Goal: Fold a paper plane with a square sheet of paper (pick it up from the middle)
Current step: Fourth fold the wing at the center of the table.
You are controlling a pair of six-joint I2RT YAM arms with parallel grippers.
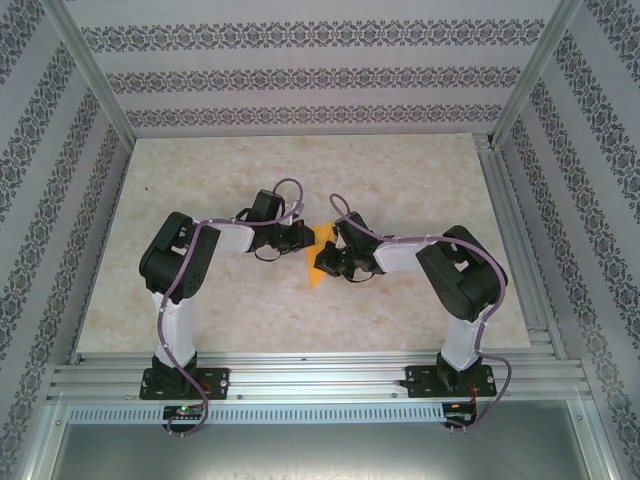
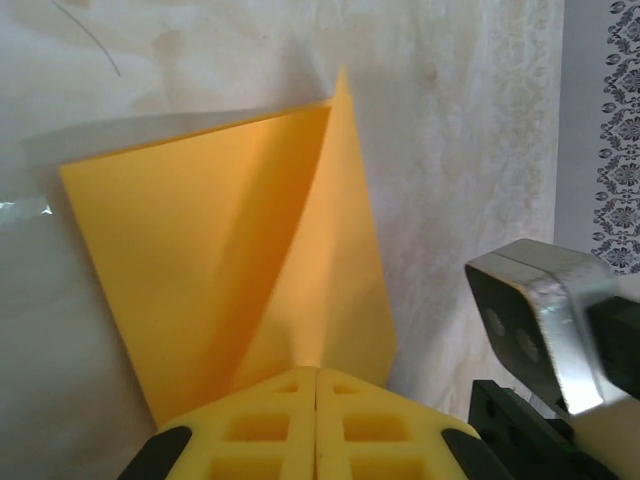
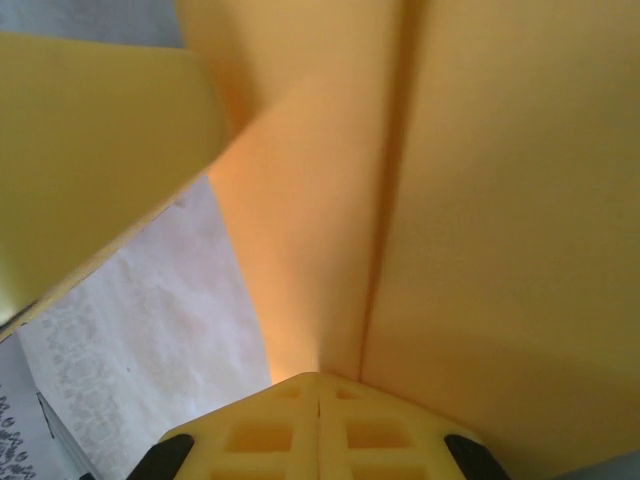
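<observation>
The square sheet of paper [image 1: 317, 270] is orange-yellow and hangs between both grippers above the middle of the table. In the left wrist view the sheet [image 2: 220, 250] is bent along a crease that runs up from my left gripper [image 2: 317, 372], whose yellow fingertips are shut on its near edge. My right gripper [image 3: 318, 378] is shut on the sheet [image 3: 480, 200] at a fold line too. In the top view the left gripper [image 1: 308, 240] and right gripper [image 1: 333, 258] are a little apart at the paper. The paper plane is not yet finished.
The beige marbled tabletop [image 1: 200, 300] has open room on every side of the arms. Aluminium rails [image 1: 510, 230] and patterned walls enclose it. A grey and black part of the right arm [image 2: 535, 320] sits close beside the left fingers.
</observation>
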